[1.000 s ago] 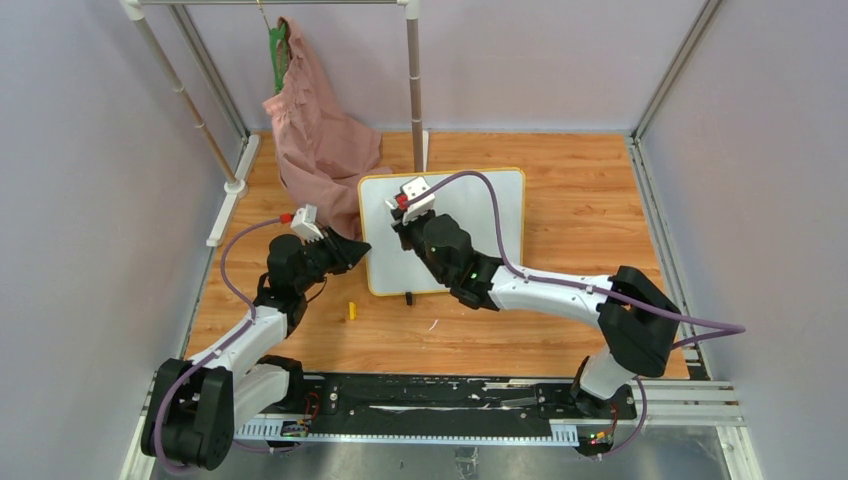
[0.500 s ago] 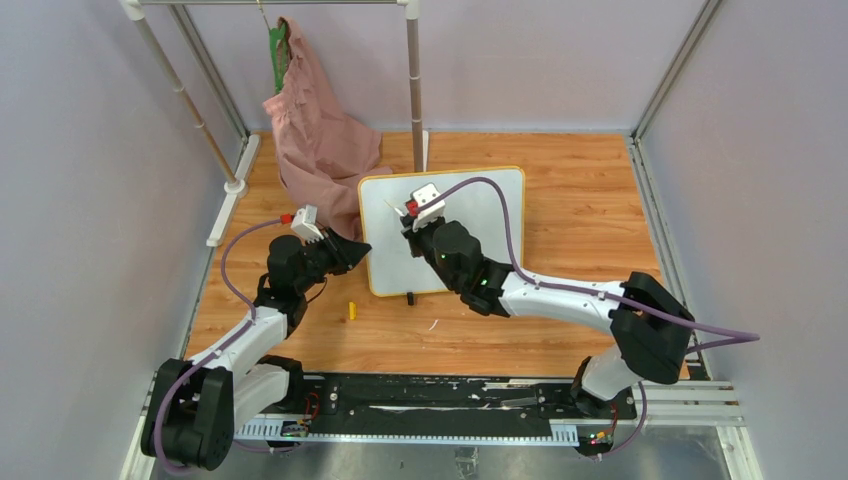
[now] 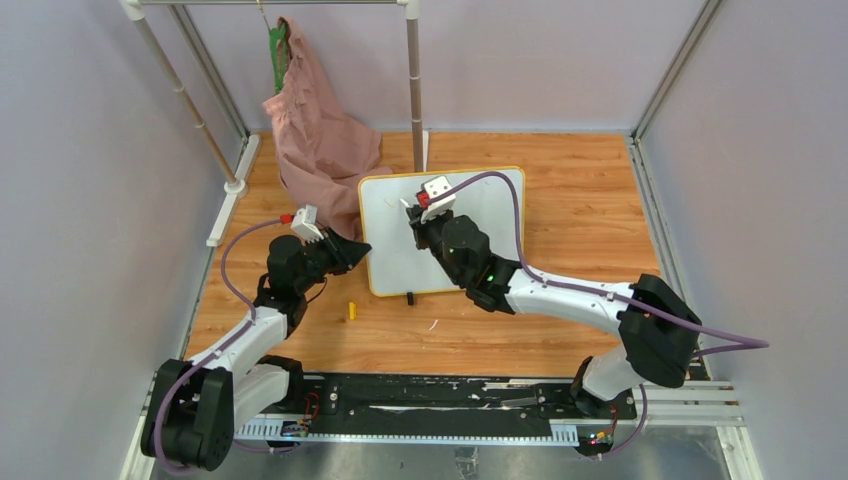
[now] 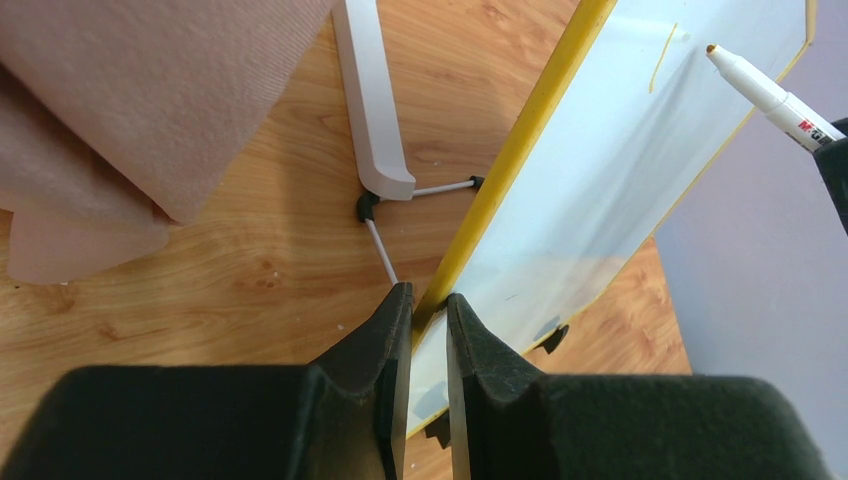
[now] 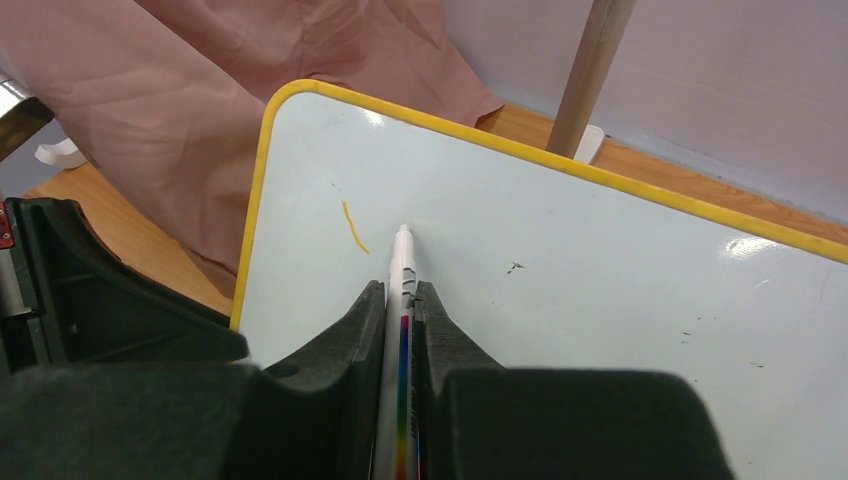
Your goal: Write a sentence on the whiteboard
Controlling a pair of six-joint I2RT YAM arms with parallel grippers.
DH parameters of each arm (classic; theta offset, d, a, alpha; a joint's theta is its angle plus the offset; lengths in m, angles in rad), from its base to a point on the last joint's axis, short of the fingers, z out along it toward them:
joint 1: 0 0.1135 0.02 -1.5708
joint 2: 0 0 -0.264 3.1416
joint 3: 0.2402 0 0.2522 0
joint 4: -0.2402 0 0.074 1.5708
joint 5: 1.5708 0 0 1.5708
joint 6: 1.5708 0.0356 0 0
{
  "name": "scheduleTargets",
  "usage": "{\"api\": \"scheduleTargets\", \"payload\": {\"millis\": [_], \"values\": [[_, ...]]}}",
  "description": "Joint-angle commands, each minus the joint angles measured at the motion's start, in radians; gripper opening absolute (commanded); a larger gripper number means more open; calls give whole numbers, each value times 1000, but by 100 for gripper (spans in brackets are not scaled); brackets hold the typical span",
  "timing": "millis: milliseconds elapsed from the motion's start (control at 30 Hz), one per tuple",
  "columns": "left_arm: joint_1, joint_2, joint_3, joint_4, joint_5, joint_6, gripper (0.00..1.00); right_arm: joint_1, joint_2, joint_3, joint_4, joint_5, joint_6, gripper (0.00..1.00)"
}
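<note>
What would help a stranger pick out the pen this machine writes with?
Start at the whiteboard, white with a yellow frame, propped on the wooden table. Over its upper left corner the right gripper is shut on a white marker, tip near a short orange stroke. Unlike the tiny yellow piece on the table, it is white and held.

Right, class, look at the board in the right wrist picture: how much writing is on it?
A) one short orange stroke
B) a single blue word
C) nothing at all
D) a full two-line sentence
A: the whiteboard carries only one short orange stroke, just left of the tip of the marker.
</note>
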Motion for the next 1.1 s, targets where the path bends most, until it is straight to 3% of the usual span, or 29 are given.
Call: {"api": "scheduleTargets", "payload": {"millis": [0, 1067], "values": [[3, -13, -12, 17, 8, -4, 0, -20, 6, 26, 27, 25, 24, 0], [3, -14, -12, 20, 6, -3, 0, -5, 27, -7, -39, -47, 111, 0]]}}
